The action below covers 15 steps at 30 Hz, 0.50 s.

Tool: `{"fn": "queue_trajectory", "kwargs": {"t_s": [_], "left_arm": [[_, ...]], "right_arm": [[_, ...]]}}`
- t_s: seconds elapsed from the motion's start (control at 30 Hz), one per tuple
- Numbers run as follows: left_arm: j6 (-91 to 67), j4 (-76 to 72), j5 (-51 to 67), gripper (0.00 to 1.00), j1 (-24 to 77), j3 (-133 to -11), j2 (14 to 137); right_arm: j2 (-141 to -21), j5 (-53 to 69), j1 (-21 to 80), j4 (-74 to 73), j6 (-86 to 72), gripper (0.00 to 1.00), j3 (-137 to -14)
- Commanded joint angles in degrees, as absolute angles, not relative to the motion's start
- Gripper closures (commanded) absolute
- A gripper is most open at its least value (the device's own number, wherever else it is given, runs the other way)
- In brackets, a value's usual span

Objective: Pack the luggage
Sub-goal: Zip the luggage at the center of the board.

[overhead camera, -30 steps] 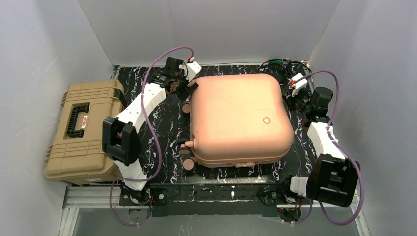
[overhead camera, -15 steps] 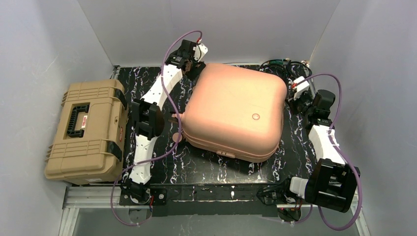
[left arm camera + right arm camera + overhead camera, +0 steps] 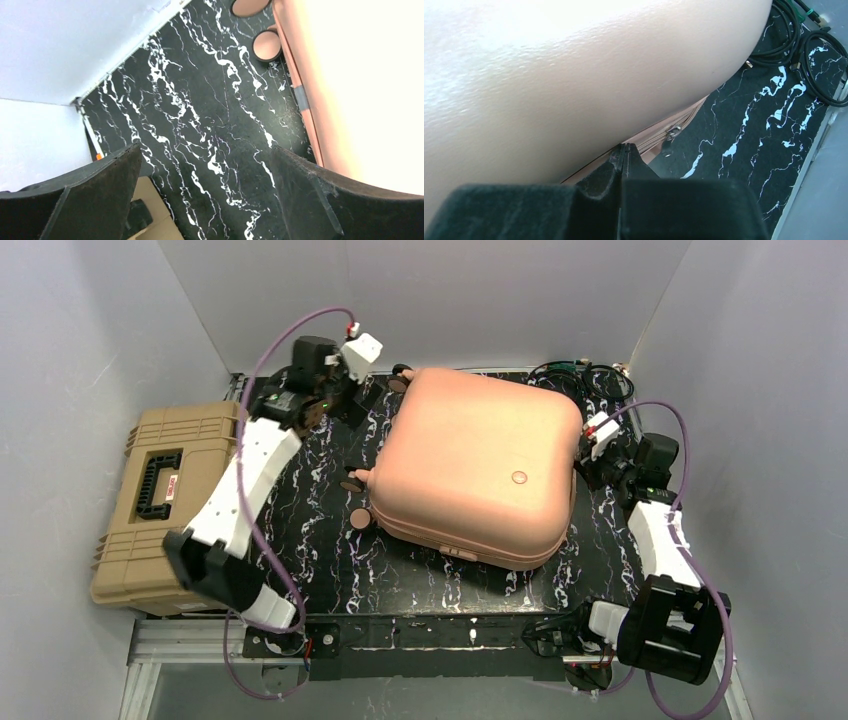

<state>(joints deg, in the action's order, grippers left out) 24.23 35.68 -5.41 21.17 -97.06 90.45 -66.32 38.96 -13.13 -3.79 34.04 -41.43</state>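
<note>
The luggage (image 3: 470, 475) is a peach-pink hard-shell suitcase lying closed and skewed on the black marbled table (image 3: 330, 540), its wheels (image 3: 355, 500) pointing left. My left gripper (image 3: 352, 400) hangs open over the back left of the table, apart from the luggage. In the left wrist view the gripper (image 3: 205, 150) has only tabletop between its fingers, with the luggage (image 3: 360, 85) and two of its wheels (image 3: 267, 45) to the right. My right gripper (image 3: 583, 465) is shut at the luggage's right side. Its tips (image 3: 624, 147) rest against the zipper seam beside the zipper pull (image 3: 669, 142).
A tan ribbed toolbox (image 3: 170, 505) with a black handle sits at the table's left edge, under my left arm. Coiled black cables (image 3: 575, 375) lie at the back right corner. White walls close in on three sides.
The luggage was turned and slid toward the back, then stayed put. My left arm swung away from it to the back left, still open. My right gripper drew in to the luggage's right edge.
</note>
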Motion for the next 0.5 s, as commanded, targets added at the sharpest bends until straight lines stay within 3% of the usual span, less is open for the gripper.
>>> {"fn": "queue_trajectory", "kwargs": {"t_s": [0.0, 0.3, 0.47], "left_arm": [[25.4, 39.9, 2.6, 0.02, 20.0, -93.1, 82.2], [27.9, 43.1, 9.9, 0.02, 19.9, -87.0, 78.2], [26.5, 43.1, 16.9, 0.02, 21.0, -90.4, 80.0]], "right_arm": [[-63.2, 53.9, -7.7, -9.1, 36.4, 0.99, -40.9], [-62.3, 55.2, 4.4, -16.4, 40.5, 0.98, -41.4], [-61.8, 53.4, 4.4, -18.2, 40.2, 0.97, -44.3]]}}
